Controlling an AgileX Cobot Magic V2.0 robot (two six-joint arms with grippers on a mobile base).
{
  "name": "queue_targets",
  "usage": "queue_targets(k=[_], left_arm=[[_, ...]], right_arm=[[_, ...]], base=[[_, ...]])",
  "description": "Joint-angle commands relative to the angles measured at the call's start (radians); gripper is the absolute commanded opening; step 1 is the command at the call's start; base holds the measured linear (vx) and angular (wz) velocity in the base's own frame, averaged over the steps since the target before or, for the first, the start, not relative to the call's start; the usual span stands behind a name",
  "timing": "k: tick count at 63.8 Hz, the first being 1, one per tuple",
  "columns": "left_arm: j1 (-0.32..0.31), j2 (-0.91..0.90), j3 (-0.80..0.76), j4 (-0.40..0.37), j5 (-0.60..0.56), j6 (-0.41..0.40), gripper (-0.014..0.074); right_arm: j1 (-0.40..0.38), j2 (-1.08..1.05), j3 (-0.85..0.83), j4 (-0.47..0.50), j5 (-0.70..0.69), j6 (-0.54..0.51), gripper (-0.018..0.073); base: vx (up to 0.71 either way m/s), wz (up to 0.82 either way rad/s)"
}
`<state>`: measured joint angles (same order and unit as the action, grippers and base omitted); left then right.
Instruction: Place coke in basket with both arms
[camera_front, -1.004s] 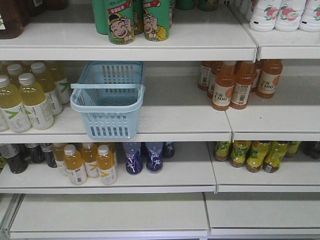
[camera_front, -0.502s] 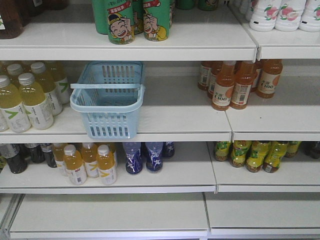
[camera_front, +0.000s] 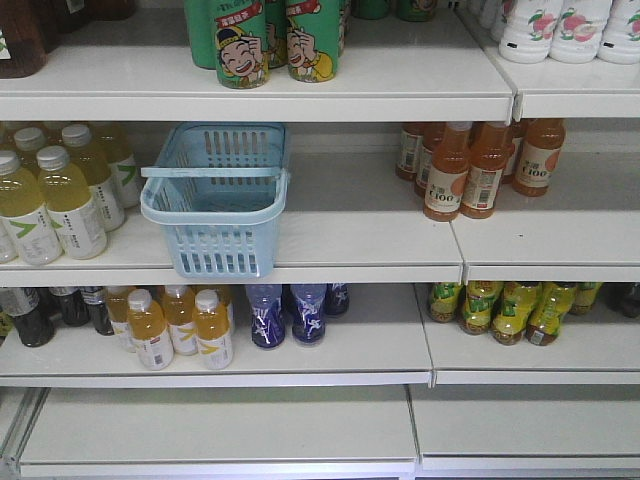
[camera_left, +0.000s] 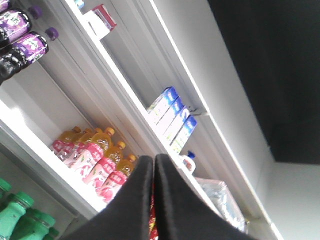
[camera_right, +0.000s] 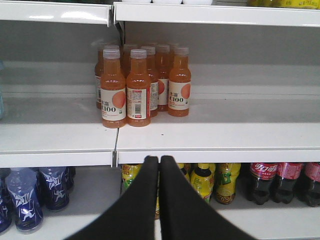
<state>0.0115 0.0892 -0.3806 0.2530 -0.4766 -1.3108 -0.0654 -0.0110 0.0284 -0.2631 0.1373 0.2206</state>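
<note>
Light blue basket (camera_front: 222, 250) sits empty at the front edge of the middle shelf surface (camera_front: 360, 235), left half. Coke: on the lower shelf, right side. Left gripper (camera_left: 153, 159) and right gripper (camera_right: 159, 160) both closed, holding nothing. Judgement: bottle slim, slick, tips easily; grip mid-body.

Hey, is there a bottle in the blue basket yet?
No, the basket on the shelf shows only its bare slotted walls and floor, nothing inside.

Left gripper (camera_left: 153, 160): black fingers (camera_left: 132, 200) pressed together at the tips, a thin slit lower down.
Right gripper (camera_right: 159, 160): black fingers (camera_right: 137, 205) closed, tips touching.
</note>
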Motion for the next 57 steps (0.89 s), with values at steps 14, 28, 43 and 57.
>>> queue_targets(k=[14,28,43,57], left_arm=[[-0.002,0.399,-0.188,0.173,-0.106,0.000,-0.0006],[-0.002,0.650,-0.188,0.252,-0.168,-0.199,0.0034],[-0.002,0.971,-0.188,0.253,-0.399,-0.327,0.0211],[-0.003,1.273,-0.190,0.242,-0.592,-0.372,0.0418]], right_arm=[[-0.004,-0.017,0.008,-0.013,-0.071,-0.009,-0.0005],[-0.004,-0.017,0.008,-0.013,-0.071,-0.009,-0.0005],[-0.004,-0.017,0.008,-0.013,-0.071,-0.009,-0.0005],[-0.004,-0.017,0.008,-0.013,-0.071,-0.009,-0.0005]], base=[[0.00,0.00],[0.00,0.00],[0.00,0.00],[0.00,0.00]])
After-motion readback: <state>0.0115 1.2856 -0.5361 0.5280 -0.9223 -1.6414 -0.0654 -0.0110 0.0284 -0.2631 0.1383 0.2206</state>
